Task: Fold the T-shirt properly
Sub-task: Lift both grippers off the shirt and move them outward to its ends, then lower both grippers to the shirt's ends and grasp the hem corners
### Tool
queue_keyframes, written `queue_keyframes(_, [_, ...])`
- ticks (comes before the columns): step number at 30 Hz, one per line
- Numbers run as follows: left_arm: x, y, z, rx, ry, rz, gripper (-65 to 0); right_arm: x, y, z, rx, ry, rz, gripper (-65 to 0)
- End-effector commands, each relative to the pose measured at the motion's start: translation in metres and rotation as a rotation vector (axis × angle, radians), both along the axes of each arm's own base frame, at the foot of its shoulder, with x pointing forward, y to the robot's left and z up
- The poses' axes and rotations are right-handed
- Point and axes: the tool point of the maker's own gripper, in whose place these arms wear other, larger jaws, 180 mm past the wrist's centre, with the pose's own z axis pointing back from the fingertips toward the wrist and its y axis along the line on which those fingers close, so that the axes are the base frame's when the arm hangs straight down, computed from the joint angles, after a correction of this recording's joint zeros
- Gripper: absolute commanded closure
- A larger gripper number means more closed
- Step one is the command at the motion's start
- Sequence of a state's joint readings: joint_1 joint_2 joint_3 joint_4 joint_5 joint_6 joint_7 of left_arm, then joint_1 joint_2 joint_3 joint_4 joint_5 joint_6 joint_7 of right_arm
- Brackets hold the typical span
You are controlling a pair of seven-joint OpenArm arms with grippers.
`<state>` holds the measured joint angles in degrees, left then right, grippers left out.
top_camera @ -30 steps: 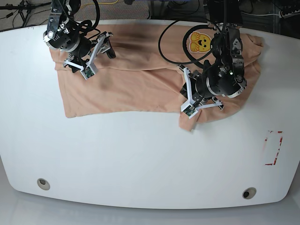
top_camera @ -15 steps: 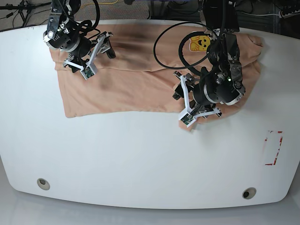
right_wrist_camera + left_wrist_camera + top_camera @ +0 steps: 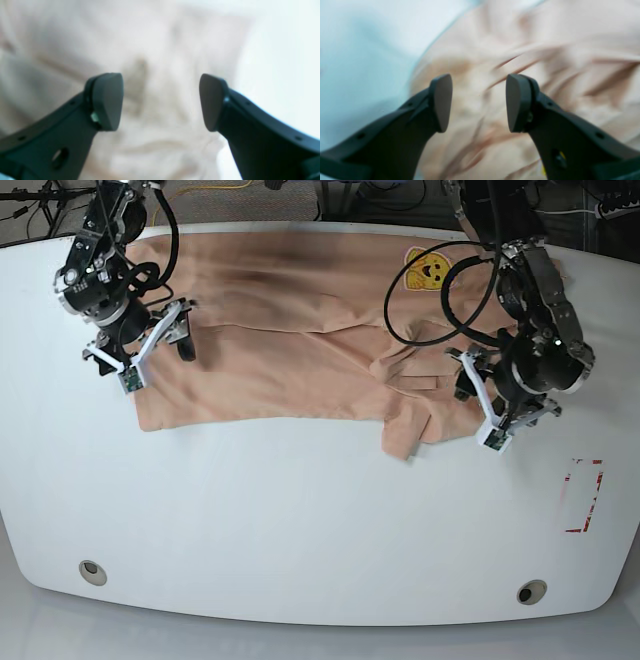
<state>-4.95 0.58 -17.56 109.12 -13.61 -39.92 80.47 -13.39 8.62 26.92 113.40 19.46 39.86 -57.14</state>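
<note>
Hovering at the base view's left, my right pincer hangs spread and empty over the T-shirt's left edge; a second ago it sat further up and inward on the cloth. The peach T-shirt lies flat across the far half of the white table, its yellow emblem near the top edge, and a crumpled flap now rests on the table where my left arm dropped it. Further right, my left pincer stands spread with nothing between its pads, having let go of the fabric and swung out toward the shirt's right end.
</note>
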Motion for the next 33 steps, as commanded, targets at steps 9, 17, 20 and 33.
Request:
queue_keyframes(9, [0.0, 0.049, 0.015, 0.047, -0.049, 0.094, -32.1, 0.079, -0.058, 0.005, 0.063, -0.049, -0.102, -45.3])
queue_keyframes(17, [-0.013, 0.061, 0.007, 0.056, -0.019, 0.125, -31.9, 0.115, -0.092, -0.014, 0.182, -0.063, -0.184, -45.0])
queue_keyframes(20, [-0.019, 0.064, 0.003, 0.056, -0.006, 0.135, -31.9, 0.122, -0.097, -0.026, 0.226, -0.045, -0.209, -45.0])
queue_keyframes(33, [-0.031, 0.081, -0.002, 0.058, 0.011, 0.195, -31.9, 0.119, -0.057, -0.075, 0.317, 0.041, -0.164, -44.7])
